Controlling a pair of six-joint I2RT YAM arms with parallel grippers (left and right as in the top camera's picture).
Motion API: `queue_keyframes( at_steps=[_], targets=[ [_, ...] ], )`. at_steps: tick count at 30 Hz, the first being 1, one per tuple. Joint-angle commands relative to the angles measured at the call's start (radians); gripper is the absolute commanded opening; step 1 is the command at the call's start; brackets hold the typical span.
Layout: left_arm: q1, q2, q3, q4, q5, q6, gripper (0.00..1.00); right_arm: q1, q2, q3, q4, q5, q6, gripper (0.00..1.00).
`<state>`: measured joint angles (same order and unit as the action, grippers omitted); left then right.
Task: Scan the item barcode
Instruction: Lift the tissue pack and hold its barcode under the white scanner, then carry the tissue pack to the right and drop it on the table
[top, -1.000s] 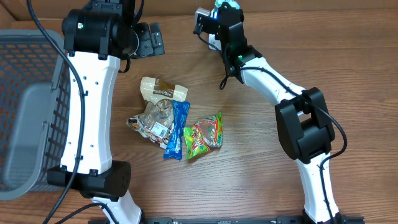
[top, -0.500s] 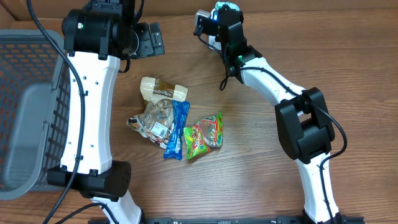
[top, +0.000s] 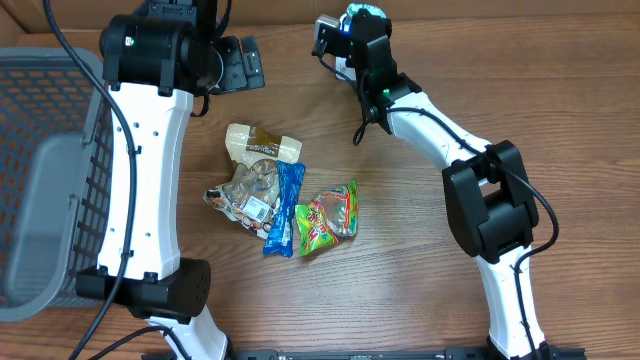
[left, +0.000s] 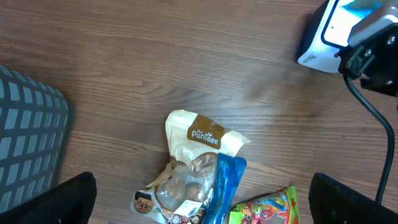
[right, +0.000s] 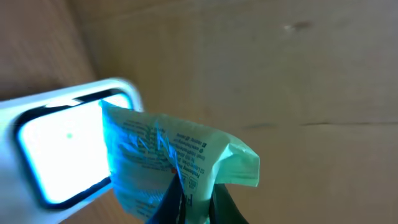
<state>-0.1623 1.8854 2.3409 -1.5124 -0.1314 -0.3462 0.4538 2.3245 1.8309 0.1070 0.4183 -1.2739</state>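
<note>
The right arm (top: 430, 120) is reaching to the 12 o'clock edge of the tabletop (top: 420, 260), its right jaws clenching the crimped end of a pale green packet (right: 163, 155). The jaws are holding the packet's printed face just in front of the glowing window of the white scanner (right: 59, 146), and the scanner's cyan light is washing over the wrapper. Whether the two are touching is hard to tell from the wrist view.

At about 11 o'clock the left arm (top: 145, 150) is hanging above the wood with the left jaws spread wide and gripping nothing.

Near the middle of the tabletop a small heap of snacks is lying: a cream pouch (top: 262, 143) at its 12 o'clock side with a clear window (top: 246, 190) just below its cream top, a blue packet (top: 285, 208) leaning across it, and a green packet (top: 328, 215) touching the blue one at 4 o'clock. A grey basket (top: 40, 120) is sitting at the 9 o'clock edge, well apart from the heap.
</note>
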Motion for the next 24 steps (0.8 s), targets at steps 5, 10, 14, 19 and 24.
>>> queue_keyframes(
  at_steps=[5,10,14,19,24],
  targets=[
    [-0.002,0.002,-0.007,0.002,0.001,-0.021,1.00,0.031,-0.236,0.022,-0.309,-0.009,0.145,0.04],
    [-0.002,0.002,-0.007,0.002,0.001,-0.021,1.00,0.075,-0.391,0.022,-0.595,-0.040,0.325,0.04],
    [-0.002,0.002,-0.007,0.002,0.001,-0.021,1.00,0.091,-0.499,0.022,-0.854,-0.257,0.617,0.04],
    [-0.002,0.002,-0.007,0.002,0.001,-0.021,1.00,0.077,-0.554,0.022,-1.135,-0.616,0.949,0.04],
    [-0.002,0.002,-0.007,0.002,0.001,-0.021,1.00,0.015,-0.542,0.011,-1.295,-0.674,1.217,0.04]
  ],
)
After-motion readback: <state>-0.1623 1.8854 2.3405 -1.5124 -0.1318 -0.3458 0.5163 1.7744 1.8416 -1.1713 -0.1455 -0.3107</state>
